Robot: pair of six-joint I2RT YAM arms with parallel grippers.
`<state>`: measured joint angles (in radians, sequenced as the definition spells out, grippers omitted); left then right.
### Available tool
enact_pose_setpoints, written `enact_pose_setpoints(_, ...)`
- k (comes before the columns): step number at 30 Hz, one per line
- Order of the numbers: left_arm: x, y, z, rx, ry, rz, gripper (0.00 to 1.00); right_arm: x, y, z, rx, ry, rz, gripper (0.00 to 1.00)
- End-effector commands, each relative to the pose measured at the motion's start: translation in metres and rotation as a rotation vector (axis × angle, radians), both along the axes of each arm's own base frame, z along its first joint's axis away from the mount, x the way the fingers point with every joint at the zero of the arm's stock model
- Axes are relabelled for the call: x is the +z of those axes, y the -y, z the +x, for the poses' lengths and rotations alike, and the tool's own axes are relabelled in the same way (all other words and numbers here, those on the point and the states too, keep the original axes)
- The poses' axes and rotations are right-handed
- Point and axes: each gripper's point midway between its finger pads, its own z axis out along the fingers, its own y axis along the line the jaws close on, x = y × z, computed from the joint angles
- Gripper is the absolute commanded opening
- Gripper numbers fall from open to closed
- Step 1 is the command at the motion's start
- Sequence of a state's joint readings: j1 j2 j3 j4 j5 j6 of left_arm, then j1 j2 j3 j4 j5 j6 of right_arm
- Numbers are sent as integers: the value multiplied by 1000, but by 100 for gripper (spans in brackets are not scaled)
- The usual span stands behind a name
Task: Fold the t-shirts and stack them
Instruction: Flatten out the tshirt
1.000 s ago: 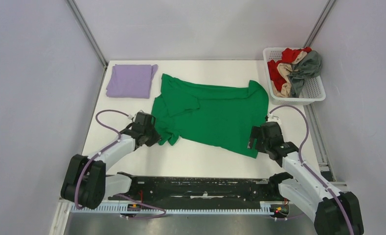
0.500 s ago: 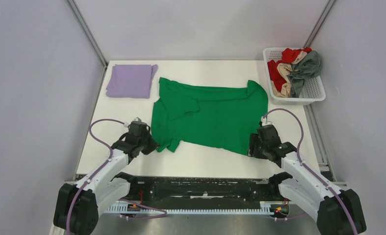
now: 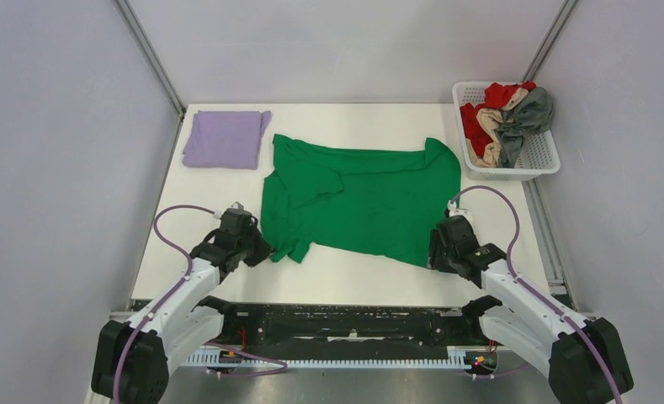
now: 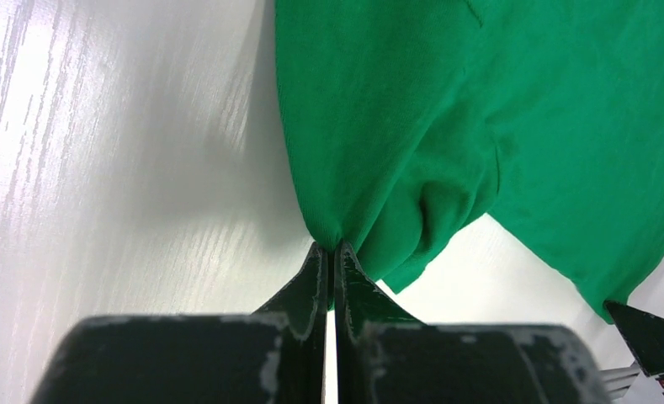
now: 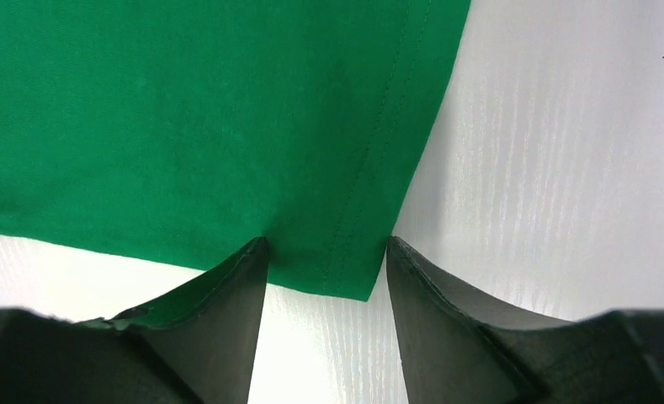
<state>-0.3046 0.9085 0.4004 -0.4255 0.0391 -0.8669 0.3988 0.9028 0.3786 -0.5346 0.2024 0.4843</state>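
- Viewing from the top camera, the green t-shirt (image 3: 362, 198) is seen spread across the middle of the table (image 3: 345, 282), wrinkled and partly doubled over at its left side.
- A lavender t-shirt (image 3: 225, 139) is found folded at the far-left corner of the table, apart from the green t-shirt.
- A heap of t-shirts (image 3: 507, 118), red, beige and dark grey, is held in the white basket (image 3: 547, 164) at the far-right corner.
- The left gripper (image 3: 262, 250) is placed at the near-left edge of the green t-shirt, and the right gripper (image 3: 434, 249) at its near-right corner.
- From the left wrist camera, the fingers are seen pressed together, with a small pinch of green fabric clamped between their tips. The cloth is gathered into a pucker at that spot, and bare table is exposed to the left.
- From the right wrist camera, the jaws are seen held moderately apart, one on either side of the hemmed corner of the green t-shirt. That corner is seen lying flat on the table between the two tips, unpinched.
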Motion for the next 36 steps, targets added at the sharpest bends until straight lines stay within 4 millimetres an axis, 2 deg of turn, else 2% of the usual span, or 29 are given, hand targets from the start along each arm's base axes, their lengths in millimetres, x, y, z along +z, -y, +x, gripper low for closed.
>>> enact_pose_setpoints(1, 8, 7, -2, 4, 0, -49, 2, -11, 5, -11, -23, -34, -36, 55)
enact_pose_setpoints(9, 11, 6, -2, 8, 4, -48, 2, -25, -4, -27, -6, -83, -42, 50)
enact_pose_setpoints(13, 12, 6, -2, 8, 10, -48, 2, -31, -4, -28, -18, -84, -41, 42)
enact_pose_setpoints(16, 12, 4, -1, 12, 16, -35, 2, -35, -2, -26, -28, -74, -51, 29)
enact_pose_setpoints(21, 18, 3, 6, 6, 41, -17, 2, -34, 0, -16, -32, -38, -71, 0)
enact_pose_setpoints(23, 24, 4, 13, 2, 59, -17, 2, -25, -2, -3, -28, 9, -74, 0)
enact_pose_setpoints(25, 35, 8, 23, -3, 94, -28, 2, -10, -6, 14, -27, 76, -78, 0)
enact_pose_setpoints(28, 61, 14, 45, -9, 176, -46, 2, 29, -10, 49, -37, 217, -92, 0)
enact_pose_setpoints(30, 89, 19, 63, -18, 251, -56, 2, 60, -13, 72, -43, 319, -92, 0)
enact_pose_setpoints(33, 145, 22, 90, -10, 391, -65, 2, 118, -15, 101, -74, 485, -89, 0)
enact_pose_setpoints(36, 201, 18, 108, 24, 528, -63, 2, 176, -9, 116, -123, 646, -80, 0)
